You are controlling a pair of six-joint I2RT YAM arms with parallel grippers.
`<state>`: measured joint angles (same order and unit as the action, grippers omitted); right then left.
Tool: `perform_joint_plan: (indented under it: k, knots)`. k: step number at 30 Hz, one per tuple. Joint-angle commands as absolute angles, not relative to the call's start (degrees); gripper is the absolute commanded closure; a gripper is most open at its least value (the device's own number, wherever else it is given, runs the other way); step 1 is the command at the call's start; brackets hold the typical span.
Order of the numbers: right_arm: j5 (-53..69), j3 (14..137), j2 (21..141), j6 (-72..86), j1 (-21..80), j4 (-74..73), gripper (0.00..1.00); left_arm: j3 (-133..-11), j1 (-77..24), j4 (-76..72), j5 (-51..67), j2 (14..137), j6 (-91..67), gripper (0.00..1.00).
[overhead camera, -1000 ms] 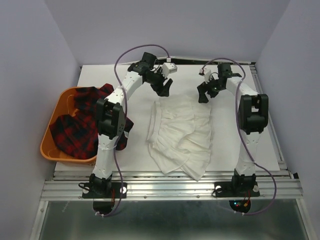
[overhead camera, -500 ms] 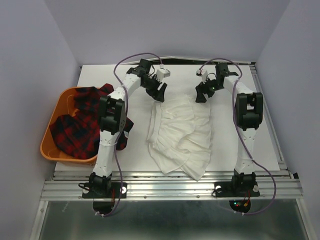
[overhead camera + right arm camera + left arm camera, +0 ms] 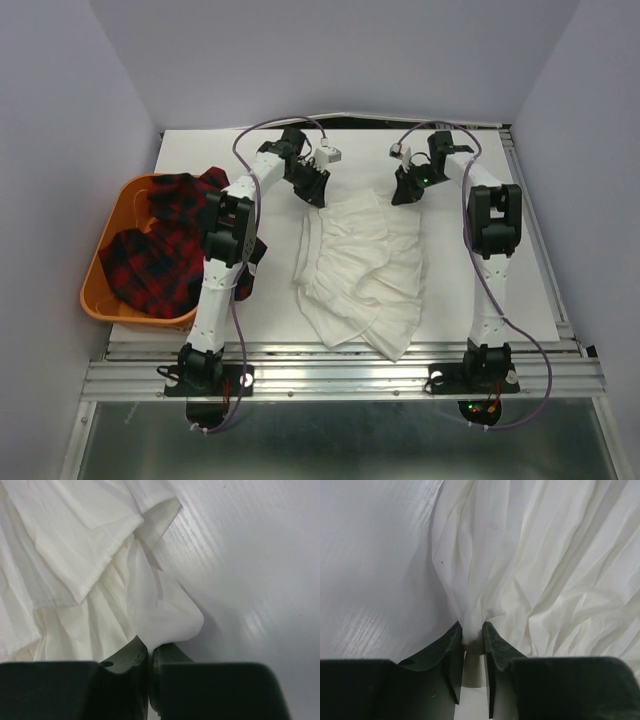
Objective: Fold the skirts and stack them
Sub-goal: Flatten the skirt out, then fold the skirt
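Note:
A thin white pleated skirt (image 3: 362, 270) lies spread on the table between the two arms. My left gripper (image 3: 315, 195) is shut on its far left corner, with a bunch of white cloth (image 3: 472, 630) pinched between the dark fingers. At the far right corner my right gripper (image 3: 405, 196) is shut on a thin flap of the same skirt (image 3: 162, 615). Red-and-black plaid skirts (image 3: 160, 255) are heaped at the left, partly spilling over toward the left arm.
An orange plastic basket (image 3: 98, 290) at the table's left edge holds the plaid heap. The white table surface (image 3: 520, 280) ends at a metal rail at the near edge. Purple walls close in on both sides and at the back.
Both grippers moved down and back to the white skirt's far corners and shut on the cloth; earlier both stood open above it.

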<state>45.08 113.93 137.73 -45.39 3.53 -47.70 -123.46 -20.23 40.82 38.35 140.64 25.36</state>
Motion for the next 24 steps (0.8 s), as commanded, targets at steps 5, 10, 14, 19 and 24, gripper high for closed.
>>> perform_joint_plan:
  k: [5, 10, 14, 19, 24]
  knots:
    - [42.02, 122.25, 141.33, -36.84, 3.52, -45.28, 0.99, -128.66, -20.21, 38.76, 39.3, 140.27, 23.29, 0.99]
    - [38.68, 130.24, 141.77, -32.09, 1.85, -40.34, 0.99, -134.21, -19.6, 33.76, 34.9, 140.19, 21.62, 1.0]
    - [38.23, 134.12, 140.19, -31.38, 0.79, -39.2, 0.99, -134.3, -19.07, 28.92, 32.87, 137.73, 22.06, 1.0]
    - [39.46, 128.69, 132.65, -32.6, 0.79, -37.97, 0.99, -128.86, -18.98, 23.4, 32.08, 131.94, 26.36, 1.0]
    - [43.06, 120.69, 125.08, -35.76, 0.79, -40.78, 0.99, -118.15, -18.98, 18.29, 33.66, 122.81, 33.04, 1.0]
